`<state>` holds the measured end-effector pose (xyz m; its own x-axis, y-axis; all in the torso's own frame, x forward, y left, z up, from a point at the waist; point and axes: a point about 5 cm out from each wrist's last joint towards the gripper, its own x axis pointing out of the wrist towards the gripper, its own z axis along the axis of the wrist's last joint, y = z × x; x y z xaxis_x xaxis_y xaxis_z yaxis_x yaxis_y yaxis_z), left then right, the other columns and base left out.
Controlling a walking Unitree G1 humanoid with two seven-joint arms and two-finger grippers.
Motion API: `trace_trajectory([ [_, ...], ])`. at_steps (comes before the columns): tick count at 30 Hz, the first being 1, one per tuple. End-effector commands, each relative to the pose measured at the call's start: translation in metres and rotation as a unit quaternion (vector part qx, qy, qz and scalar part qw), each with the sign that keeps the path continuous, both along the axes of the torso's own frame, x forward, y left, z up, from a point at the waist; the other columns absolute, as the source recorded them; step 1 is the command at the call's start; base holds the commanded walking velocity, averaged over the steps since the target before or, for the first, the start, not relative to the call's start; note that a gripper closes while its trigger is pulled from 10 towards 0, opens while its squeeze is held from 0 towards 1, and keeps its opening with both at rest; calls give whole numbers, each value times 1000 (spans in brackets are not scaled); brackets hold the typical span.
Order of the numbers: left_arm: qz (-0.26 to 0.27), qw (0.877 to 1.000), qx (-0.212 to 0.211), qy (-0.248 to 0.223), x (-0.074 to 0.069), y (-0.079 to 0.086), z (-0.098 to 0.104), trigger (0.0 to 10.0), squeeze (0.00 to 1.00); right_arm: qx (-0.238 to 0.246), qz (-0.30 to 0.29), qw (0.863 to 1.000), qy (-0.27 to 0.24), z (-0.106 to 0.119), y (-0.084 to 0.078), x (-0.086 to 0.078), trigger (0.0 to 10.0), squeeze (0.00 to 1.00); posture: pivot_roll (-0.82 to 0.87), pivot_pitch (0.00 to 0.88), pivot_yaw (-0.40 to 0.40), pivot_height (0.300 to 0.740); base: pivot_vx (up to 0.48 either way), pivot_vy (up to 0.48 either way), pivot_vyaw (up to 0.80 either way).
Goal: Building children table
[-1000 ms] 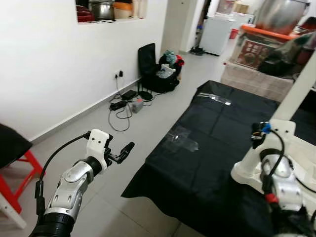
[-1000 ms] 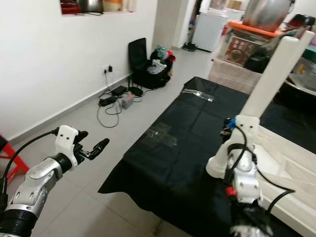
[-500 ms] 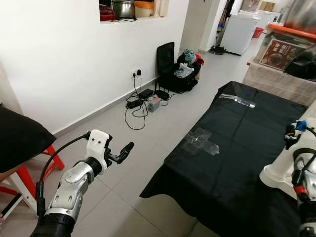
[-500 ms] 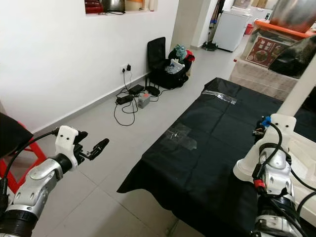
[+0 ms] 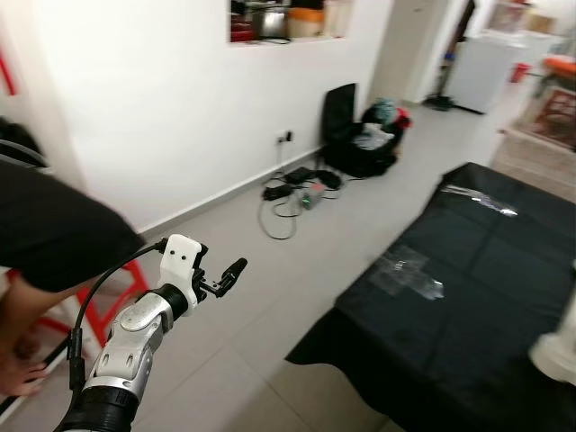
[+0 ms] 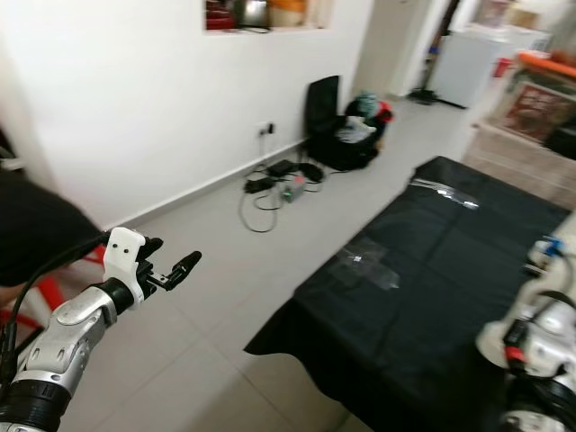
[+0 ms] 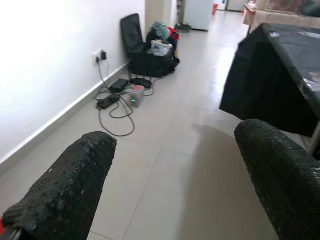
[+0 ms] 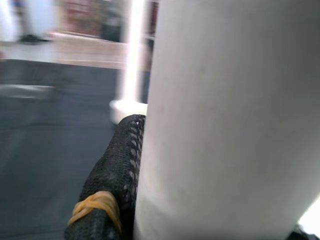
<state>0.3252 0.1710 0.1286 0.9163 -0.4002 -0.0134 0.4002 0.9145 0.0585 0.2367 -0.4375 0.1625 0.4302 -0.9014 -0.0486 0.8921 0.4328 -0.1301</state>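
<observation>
Against right hand (image 8: 131, 165), white table leg (image 8: 230, 115)

A home: tiled floor (image 5: 270, 297), fridge (image 5: 481, 58) (kitchen beyond), cooking pots (image 5: 270, 18).

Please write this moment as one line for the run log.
left gripper: open, empty, above grey tiled floor | right gripper: shut on round white table leg | black cloth-covered table: ahead on the right

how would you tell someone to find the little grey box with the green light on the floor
Start at the white wall on the robot's left and follow its base to the socket. Below it, cables tangle on the tiled floor. The grey box sits among them, the only pale, lit item beside the black adapters.
</observation>
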Motion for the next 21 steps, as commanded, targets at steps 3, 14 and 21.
trace_trajectory([
  [3, -5, 1000, 2, 9, -3, -2, -6, 10000, 0, 6, -99, 990, 100, -31, -19, -39, 0, 0, 24, 0, -103, 740, 0, 0, 0],
  [14, -4, 1000, 2, 11, -4, -2, -7, 10000, 0, -39, -183, 979, 84, 1, -42, -53, 0, 0, 25, 0, -111, 740, 0, 0, 0],
  [21, -4, 1000, 1, 12, -4, -2, -7, 10000, 0, -44, -32, 998, 33, 13, -15, -2, 10000, 0, 23, 0, -108, 740, 0, 0, 0],
])
